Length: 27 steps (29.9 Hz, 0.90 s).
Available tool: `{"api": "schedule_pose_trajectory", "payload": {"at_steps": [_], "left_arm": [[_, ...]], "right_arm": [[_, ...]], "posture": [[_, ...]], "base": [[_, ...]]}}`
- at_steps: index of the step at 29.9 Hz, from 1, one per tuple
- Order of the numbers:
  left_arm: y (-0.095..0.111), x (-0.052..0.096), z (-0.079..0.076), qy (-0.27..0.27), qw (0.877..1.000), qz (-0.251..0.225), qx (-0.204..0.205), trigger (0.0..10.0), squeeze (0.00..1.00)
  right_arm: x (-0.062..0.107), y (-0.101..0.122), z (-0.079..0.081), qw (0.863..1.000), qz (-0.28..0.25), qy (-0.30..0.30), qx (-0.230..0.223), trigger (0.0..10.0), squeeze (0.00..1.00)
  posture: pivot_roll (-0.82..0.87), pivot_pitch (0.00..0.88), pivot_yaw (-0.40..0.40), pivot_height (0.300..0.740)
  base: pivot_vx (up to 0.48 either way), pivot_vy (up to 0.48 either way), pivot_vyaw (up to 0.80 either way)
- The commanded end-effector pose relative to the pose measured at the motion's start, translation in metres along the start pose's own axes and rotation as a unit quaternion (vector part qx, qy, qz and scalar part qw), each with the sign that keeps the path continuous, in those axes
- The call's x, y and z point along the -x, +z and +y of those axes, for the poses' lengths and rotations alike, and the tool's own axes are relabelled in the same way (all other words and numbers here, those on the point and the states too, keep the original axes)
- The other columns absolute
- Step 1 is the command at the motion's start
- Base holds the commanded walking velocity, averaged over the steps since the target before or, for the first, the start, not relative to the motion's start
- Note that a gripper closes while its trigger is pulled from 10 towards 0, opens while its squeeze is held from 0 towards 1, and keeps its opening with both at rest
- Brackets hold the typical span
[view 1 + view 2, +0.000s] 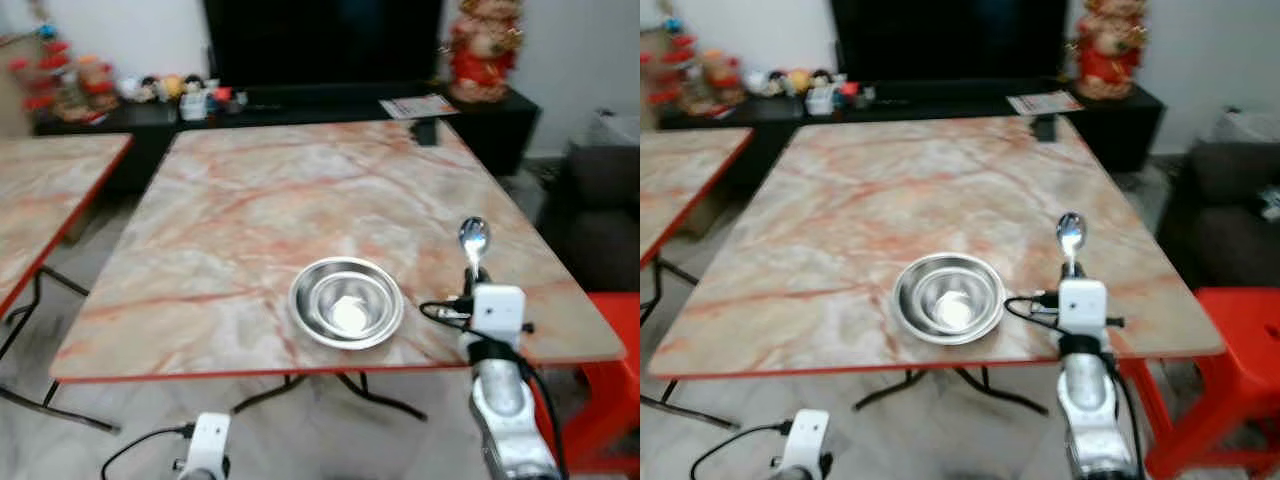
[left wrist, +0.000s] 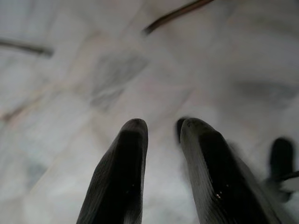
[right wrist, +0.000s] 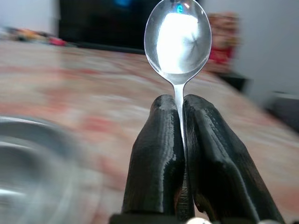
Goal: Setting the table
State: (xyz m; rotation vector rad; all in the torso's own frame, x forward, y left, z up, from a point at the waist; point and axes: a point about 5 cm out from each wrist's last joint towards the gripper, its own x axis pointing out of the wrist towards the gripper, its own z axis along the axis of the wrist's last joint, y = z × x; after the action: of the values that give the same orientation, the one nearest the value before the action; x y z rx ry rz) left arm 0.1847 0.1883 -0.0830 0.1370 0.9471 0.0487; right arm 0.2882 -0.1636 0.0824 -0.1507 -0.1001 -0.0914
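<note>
Right pincer (image 3: 180, 112) clamped on the spoon (image 3: 177, 39) handle, scoop up, beside the bowl (image 1: 346, 302) over the tabletop (image 1: 300, 200). Spoon looks light, stiff, slick; hold near the neck. Left pincer (image 2: 161, 128) slightly parted, empty.

Right arm (image 1: 505, 400) is up at the near right edge of the marble table (image 1: 260, 210), holding a spoon (image 1: 473, 240) upright, bowl end on top. Just left of it sits a steel bowl (image 1: 346, 302), near the table's front edge. Left arm (image 1: 205, 447) hangs low below the table. Far side: a dark TV cabinet (image 1: 300, 110) with trinkets. Red stool (image 1: 610, 380) at right.
</note>
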Motion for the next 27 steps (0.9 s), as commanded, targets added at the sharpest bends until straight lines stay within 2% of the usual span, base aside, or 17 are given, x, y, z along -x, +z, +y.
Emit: {"api": "schedule_pose_trajectory", "payload": {"at_steps": [1, 15, 18, 22, 25, 26, 27], "left_arm": [[0.004, -0.001, -0.002, -0.002, 1.000, -0.002, -0.001, 10.0, 0.00], [0.006, -0.001, -0.004, -0.007, 1.000, -0.010, 0.010, 10.0, 0.00], [0.006, -0.001, -0.004, -0.008, 1.000, -0.010, 0.010, 10.0, 0.00], [0.006, -0.001, -0.004, -0.009, 1.000, -0.010, 0.011, 10.0, 0.00], [0.006, -0.001, -0.004, -0.012, 1.000, -0.009, 0.009, 10.0, 0.00], [0.006, -0.001, -0.004, -0.012, 1.000, -0.009, 0.009, 10.0, 0.00], [0.006, -0.001, -0.004, -0.013, 1.000, -0.009, 0.009, 10.0, 0.00]], "right_arm": [[0.000, 0.002, -0.009, 1.000, -0.004, -0.012, -0.001, 10.0, 0.00], [0.001, 0.001, -0.014, 1.000, 0.003, -0.024, -0.007, 10.0, 0.00], [0.002, 0.000, -0.020, 0.999, 0.011, -0.032, -0.013, 10.0, 0.00], [-0.003, 0.000, -0.042, 0.998, 0.034, -0.055, -0.007, 10.0, 0.00], [-0.011, 0.005, -0.062, 0.995, 0.044, -0.079, -0.033, 10.0, 0.00], [-0.011, 0.005, -0.062, 0.995, 0.044, -0.079, -0.033, 10.0, 0.00], [-0.014, 0.007, -0.069, 0.995, 0.048, -0.076, -0.031, 10.0, 0.00]], "posture": [[-0.11, 0.000, 0.011, 0.725], [-0.11, 0.000, 0.012, 0.725], [-0.12, 0.000, 0.013, 0.725], [-0.12, 0.000, 0.016, 0.725], [-0.12, 0.000, 0.021, 0.725], [-0.12, 0.000, 0.021, 0.725], [-0.12, 0.000, 0.021, 0.725]], "base": [[0.266, 0.000, 0.00], [0.000, 0.000, 0.00], [0.000, 0.000, 0.00], [0.000, 0.000, 0.00], [0.000, 0.000, 0.00], [0.000, 0.000, 0.00], [0.000, 0.000, 0.00]]}}
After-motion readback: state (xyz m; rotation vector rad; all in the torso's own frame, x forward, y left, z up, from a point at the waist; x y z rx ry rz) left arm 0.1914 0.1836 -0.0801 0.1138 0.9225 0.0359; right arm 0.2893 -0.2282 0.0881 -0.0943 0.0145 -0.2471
